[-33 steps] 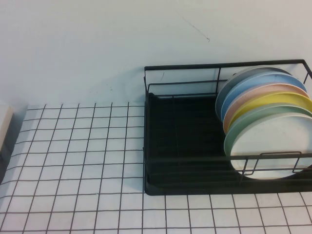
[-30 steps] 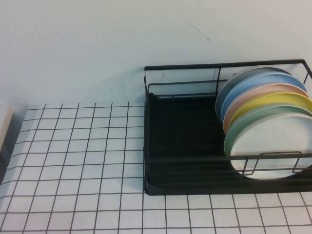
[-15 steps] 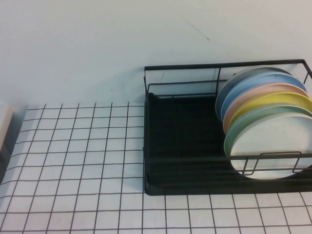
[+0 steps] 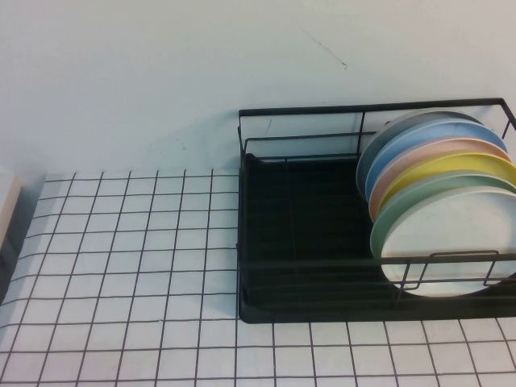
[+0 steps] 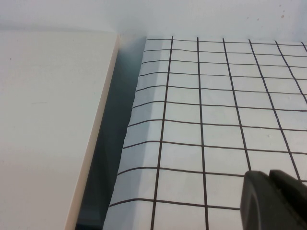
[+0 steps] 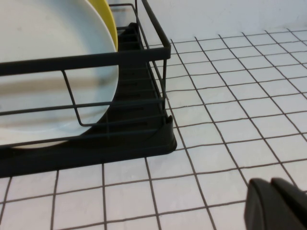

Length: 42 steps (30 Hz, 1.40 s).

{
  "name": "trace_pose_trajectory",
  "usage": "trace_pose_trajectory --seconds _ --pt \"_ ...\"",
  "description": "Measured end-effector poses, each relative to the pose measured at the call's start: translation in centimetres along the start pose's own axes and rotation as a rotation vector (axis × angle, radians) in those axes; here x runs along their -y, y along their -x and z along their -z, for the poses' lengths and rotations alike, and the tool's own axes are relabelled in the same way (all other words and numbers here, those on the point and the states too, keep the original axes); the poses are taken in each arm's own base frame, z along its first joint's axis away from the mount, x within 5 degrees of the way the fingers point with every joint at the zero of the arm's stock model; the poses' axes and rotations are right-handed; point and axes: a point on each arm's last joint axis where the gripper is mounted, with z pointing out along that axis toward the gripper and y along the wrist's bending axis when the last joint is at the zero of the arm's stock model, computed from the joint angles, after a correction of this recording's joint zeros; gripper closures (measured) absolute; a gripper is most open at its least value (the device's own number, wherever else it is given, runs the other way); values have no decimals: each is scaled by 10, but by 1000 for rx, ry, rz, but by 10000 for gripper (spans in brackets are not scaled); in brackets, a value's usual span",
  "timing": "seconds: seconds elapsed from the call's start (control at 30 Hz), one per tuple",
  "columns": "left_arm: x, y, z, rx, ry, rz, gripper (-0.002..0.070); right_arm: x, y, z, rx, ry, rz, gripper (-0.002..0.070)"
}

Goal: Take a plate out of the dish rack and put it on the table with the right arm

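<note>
The black wire dish rack [image 4: 306, 242] stands on the right of the gridded white table [image 4: 121, 266]. Several plates stand on edge at its right end. The front plate [image 4: 443, 242] is white, and a pale green plate and then a yellow plate [image 4: 451, 171] stand behind it. In the right wrist view the plate [image 6: 48, 72] looks plain white behind the rack's front wires [image 6: 86, 60]. My right gripper [image 6: 271, 182] is shut and empty, low over the table in front of the rack's corner. My left gripper [image 5: 268, 173] is shut and empty over the table's left part. Neither arm shows in the high view.
Peach, blue and grey-blue plates [image 4: 435, 133] stand behind the yellow one. The rack's left part holds nothing. A white block [image 5: 48, 120] lies beside the table's left edge, with a dark gap between them; it also shows in the high view [image 4: 6, 201]. A pale wall rises behind.
</note>
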Motion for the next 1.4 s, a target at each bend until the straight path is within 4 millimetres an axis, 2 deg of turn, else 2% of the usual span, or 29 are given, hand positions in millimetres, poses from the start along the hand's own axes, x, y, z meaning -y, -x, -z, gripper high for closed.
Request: trace_pose_trajectory --seconds 0.2,0.27,0.37,0.43,0.5,0.6,0.9,1.07,1.13,1.27,1.33,1.4 --pt "0 0 0 0 0 0 678 0 0 0 0 3 -7 678" --pt "0 0 0 0 0 0 678 -2 0 0 0 25 -62 678" --pt "0 0 0 0 0 0 678 -10 1 1 -6 113 -333 678" --pt "0 0 0 0 0 0 678 -18 2 1 -28 204 -624 678" --pt "0 0 0 0 0 0 678 -23 5 2 -40 273 -820 678" --pt "0 0 0 0 0 0 678 -25 9 3 -21 314 -941 678" --pt "0 0 0 0 0 0 678 -25 8 3 15 305 -604 678" --pt "0 0 0 0 0 0 678 -33 7 7 -15 386 -449 678" --pt "0 0 0 0 0 0 678 -38 19 14 29 436 -323 678" --pt "0 0 0 0 0 0 678 -41 68 32 142 458 -42 678" --pt "0 0 0 0 0 0 678 -42 96 34 157 445 160 677" --pt "0 0 0 0 0 0 678 -42 115 29 130 436 397 664"
